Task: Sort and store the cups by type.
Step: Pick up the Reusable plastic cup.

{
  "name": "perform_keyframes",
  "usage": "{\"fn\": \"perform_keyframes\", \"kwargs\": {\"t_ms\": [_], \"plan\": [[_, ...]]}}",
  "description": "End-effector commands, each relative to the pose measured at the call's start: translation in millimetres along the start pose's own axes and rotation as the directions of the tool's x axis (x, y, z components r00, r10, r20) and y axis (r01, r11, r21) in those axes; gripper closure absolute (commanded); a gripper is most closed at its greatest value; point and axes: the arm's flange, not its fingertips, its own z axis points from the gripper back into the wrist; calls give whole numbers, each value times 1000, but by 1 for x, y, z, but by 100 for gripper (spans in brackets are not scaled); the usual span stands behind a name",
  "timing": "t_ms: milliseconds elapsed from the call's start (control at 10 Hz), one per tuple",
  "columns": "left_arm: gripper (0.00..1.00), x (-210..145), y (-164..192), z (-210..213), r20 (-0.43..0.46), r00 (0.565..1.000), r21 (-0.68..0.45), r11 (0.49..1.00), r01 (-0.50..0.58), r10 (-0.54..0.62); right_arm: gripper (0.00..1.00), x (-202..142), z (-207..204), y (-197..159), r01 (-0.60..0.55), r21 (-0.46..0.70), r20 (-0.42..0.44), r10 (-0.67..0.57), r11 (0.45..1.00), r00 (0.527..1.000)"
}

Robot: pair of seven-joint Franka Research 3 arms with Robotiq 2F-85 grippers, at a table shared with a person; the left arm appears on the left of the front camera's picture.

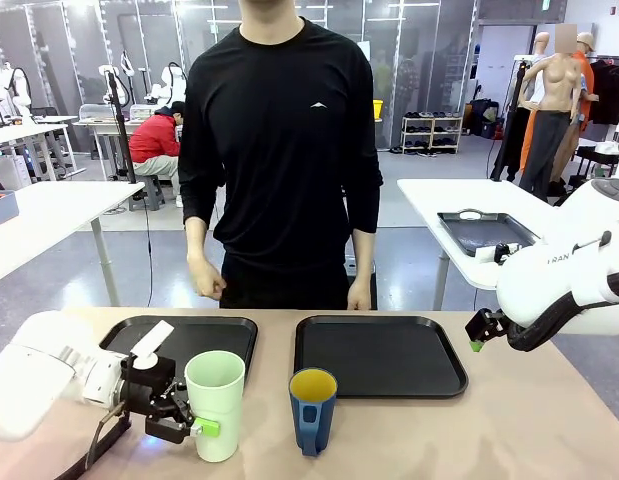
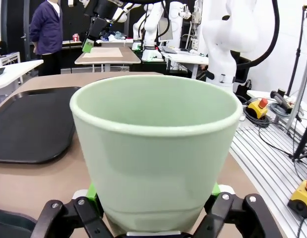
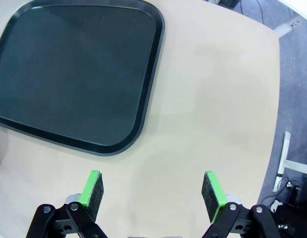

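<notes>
The tall mint-green tumbler stands upright at the table's front, left of centre. My left gripper is shut on its lower part from the left. In the left wrist view the tumbler looms close, with the left gripper pressing a green pad against each side. The dark blue mug, with a yellow inside and its handle toward me, stands free just right of the tumbler. My right gripper hangs open over the table right of the right tray; the right wrist view shows the right gripper above bare tabletop.
Two black trays lie side by side at the far half of the table: the left tray and the right tray, the latter also in the right wrist view. A person stands at the far edge with both hands hanging down.
</notes>
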Motion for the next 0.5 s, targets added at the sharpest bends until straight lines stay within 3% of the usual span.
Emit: {"fn": "perform_keyframes", "kwargs": {"t_ms": [0, 100, 200, 300, 400], "plan": [[39, -2, 6, 1, 39, 999, 2, 1000, -3, 3, 0, 0, -1, -2, 4, 4, -1, -4, 1000, 1000], [25, -1, 6, 0, 41, 999, 2, 1000, -7, 7, 0, 0, -1, -2, 4, 4, -1, -4, 1000, 1000], [59, -1, 7, 0, 46, 999, 6, 1000, -10, 10, 0, 0, -1, -2, 4, 4, -1, -4, 1000, 1000], [45, 3, 8, -2, 58, 998, 19, 1000, -13, 12, 0, 0, -1, -2, 4, 4, -1, -4, 1000, 1000], [79, 9, 6, 1, 72, 997, 37, 999, -28, 26, 0, 0, -1, -2, 4, 4, -1, -4, 1000, 1000]]}}
